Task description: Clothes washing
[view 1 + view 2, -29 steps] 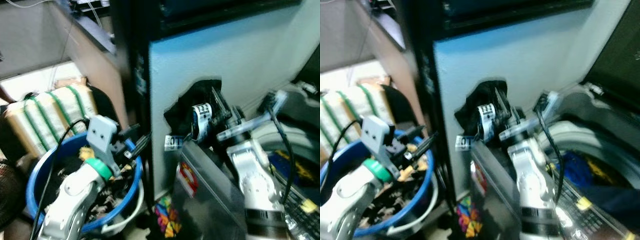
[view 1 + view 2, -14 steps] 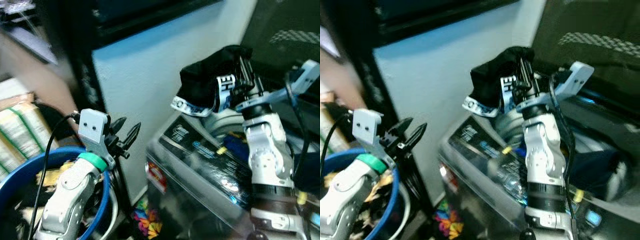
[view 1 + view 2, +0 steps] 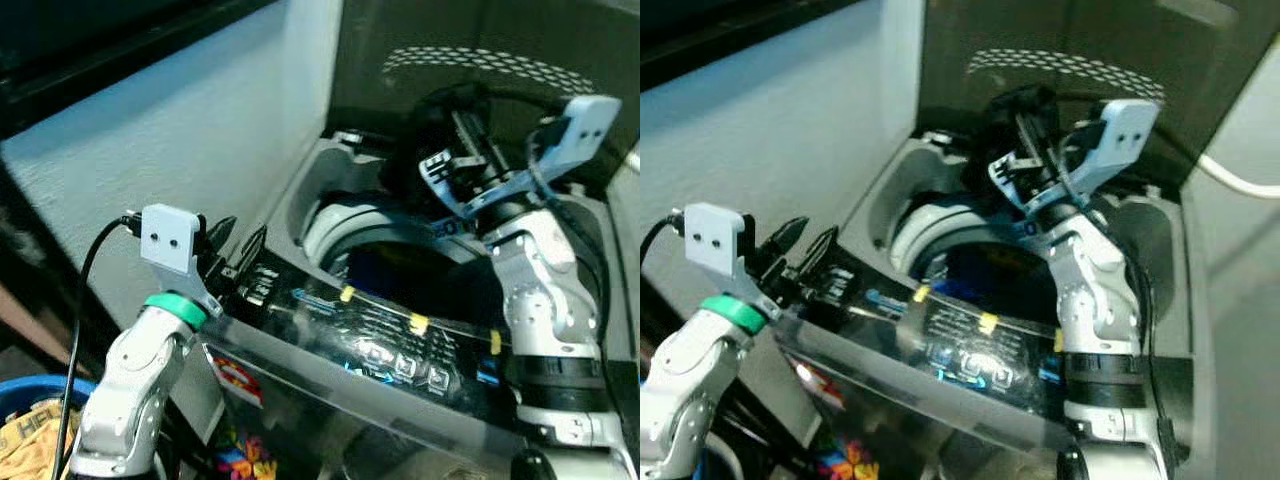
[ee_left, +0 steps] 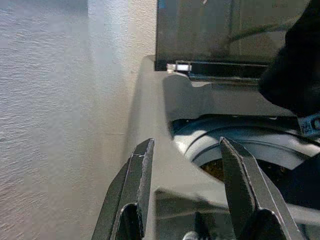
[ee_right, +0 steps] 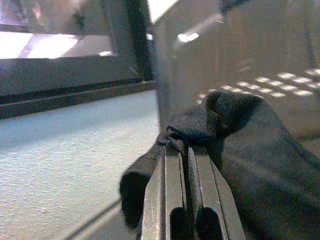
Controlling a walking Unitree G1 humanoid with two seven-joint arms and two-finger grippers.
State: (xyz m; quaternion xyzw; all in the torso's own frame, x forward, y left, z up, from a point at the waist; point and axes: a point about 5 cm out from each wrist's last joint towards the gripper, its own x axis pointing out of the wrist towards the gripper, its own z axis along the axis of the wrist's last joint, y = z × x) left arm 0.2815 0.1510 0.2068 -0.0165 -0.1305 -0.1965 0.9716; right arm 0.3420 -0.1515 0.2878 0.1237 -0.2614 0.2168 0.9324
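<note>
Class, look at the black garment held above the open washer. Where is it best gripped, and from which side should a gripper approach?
Grip a bunched fold near the top of the black garment, where the right gripper is shut on it now. Approach from above: the cloth hangs limp over the washer drum, so a pinch there probably lets it drop straight in.

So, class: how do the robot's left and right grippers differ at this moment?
The left gripper is open and holds nothing; the right gripper is shut on a black garment. The left sits low at the washing machine's front left corner; the right is raised above the drum opening. Both have two long black fingers.
</note>
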